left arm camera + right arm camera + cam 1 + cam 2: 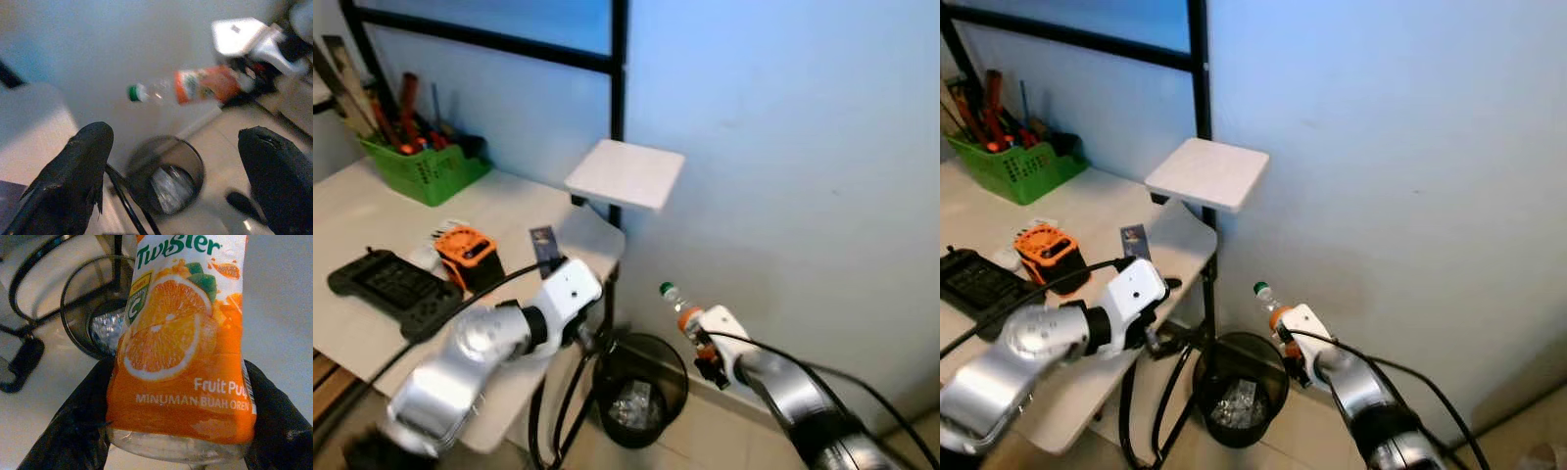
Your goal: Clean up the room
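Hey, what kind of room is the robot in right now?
Probably a workshop or hobby corner of a home or office. A white desk carries a green basket of hand tools and a black handheld controller, and a black wastebasket stands below, near the juice bottle in the right gripper.

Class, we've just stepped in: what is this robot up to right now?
The right gripper is shut on an orange-labelled drink bottle, holding it above and beside the black bin on the floor next to the table. The left gripper hovers open near the table edge, holding nothing. The bottle is not yet in the bin.
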`<state>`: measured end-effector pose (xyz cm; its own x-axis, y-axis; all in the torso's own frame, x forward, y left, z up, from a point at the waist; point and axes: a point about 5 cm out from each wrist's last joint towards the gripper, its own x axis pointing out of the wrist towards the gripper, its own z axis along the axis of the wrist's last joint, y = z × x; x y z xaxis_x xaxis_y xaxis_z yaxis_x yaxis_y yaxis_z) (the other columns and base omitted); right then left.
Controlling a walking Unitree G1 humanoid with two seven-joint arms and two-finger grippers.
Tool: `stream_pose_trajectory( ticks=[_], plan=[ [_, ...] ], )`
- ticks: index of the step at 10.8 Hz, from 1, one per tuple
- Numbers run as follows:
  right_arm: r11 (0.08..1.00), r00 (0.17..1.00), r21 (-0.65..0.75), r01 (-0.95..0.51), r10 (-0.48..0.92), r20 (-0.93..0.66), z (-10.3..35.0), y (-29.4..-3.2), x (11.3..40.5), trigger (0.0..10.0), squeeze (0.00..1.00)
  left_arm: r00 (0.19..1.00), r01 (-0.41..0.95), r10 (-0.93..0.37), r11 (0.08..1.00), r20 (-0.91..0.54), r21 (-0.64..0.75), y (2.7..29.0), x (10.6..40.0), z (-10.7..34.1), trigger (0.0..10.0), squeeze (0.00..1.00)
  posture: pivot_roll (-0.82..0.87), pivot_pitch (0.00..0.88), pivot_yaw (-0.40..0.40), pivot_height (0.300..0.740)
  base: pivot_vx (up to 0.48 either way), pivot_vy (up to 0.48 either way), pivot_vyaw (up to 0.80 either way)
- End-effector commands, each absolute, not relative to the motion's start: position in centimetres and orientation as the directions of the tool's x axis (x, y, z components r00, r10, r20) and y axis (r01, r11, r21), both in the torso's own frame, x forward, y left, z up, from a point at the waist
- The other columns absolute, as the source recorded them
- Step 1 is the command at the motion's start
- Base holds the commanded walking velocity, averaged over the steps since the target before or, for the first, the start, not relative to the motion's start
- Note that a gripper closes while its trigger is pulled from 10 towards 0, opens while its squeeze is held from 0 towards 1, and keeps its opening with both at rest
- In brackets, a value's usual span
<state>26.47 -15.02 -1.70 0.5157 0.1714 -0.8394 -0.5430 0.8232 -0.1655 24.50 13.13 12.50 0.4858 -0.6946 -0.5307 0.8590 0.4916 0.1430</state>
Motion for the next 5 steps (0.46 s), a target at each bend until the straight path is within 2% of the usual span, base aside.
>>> stream_pose_trajectory(
  ticks=[1,3,5],
  plan=[
    [0.811,0.520,-0.178,-0.557,0.174,-0.836,-1.6,-14.7,26.8,10.0,0.00,0.446,0.880,-0.703,0.458,-0.554,0.127,13.0,24.6,12.6,10.0,0.00,-0.01,0.000,-0.021,0.740,0.000,0.000,0.00],
    [0.793,0.512,-0.192,-0.579,0.170,-0.842,-1.9,-14.2,27.3,10.0,0.00,0.362,0.915,-0.694,0.391,-0.622,0.096,13.1,24.8,12.8,10.0,0.00,-0.01,0.000,-0.024,0.740,0.000,0.000,0.00],
    [0.785,0.489,-0.173,-0.595,0.182,-0.853,-2.3,-13.2,27.5,10.0,0.00,0.364,0.915,-0.621,0.379,-0.694,0.142,13.9,25.8,12.9,10.0,0.00,-0.01,0.000,-0.024,0.740,0.000,0.000,0.00]
  ],
)
